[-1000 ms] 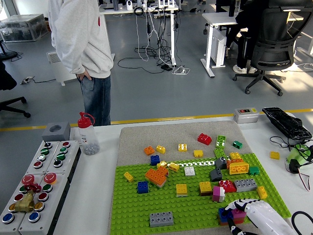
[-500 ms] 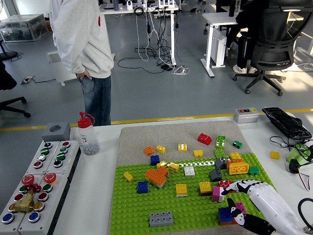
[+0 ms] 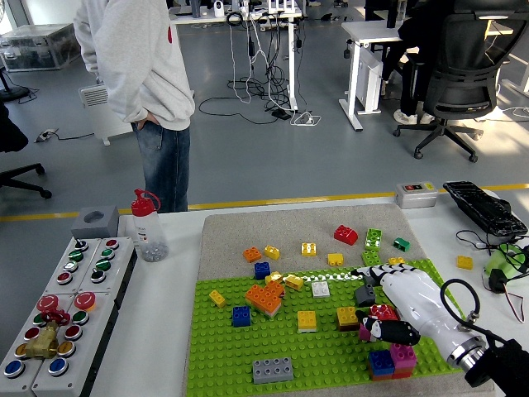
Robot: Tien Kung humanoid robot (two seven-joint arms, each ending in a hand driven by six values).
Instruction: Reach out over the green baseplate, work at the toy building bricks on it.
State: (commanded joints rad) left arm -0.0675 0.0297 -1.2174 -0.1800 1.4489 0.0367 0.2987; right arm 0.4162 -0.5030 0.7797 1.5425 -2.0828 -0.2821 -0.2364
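Note:
The green baseplate [image 3: 248, 347] covers the near half of the table and carries scattered bricks: an orange stack [image 3: 264, 298], a blue brick [image 3: 240, 315], a long grey brick [image 3: 273, 369] and a yellow one [image 3: 307, 319]. My right hand [image 3: 368, 299], white with black joints, reaches in from the lower right over the plate's right side. Its fingers [image 3: 374, 271] stretch out above a dark grey brick [image 3: 364, 294]. The thumb [image 3: 393, 332] lies apart from them beside a red brick [image 3: 383, 313]. The hand holds nothing. A blue and pink stack [image 3: 392, 361] sits just below it.
Loose bricks lie on the grey mat [image 3: 273, 227] behind the plate, among them a red one [image 3: 345, 235]. A bottle [image 3: 149, 225] and button boxes [image 3: 62, 306] stand at the left. A person [image 3: 136, 66] stands at the far left, hands at the pockets.
My right hand has come up from the plate's lower right corner and moved forward over the bricks on the right side. The blue and pink stack it covered now shows.

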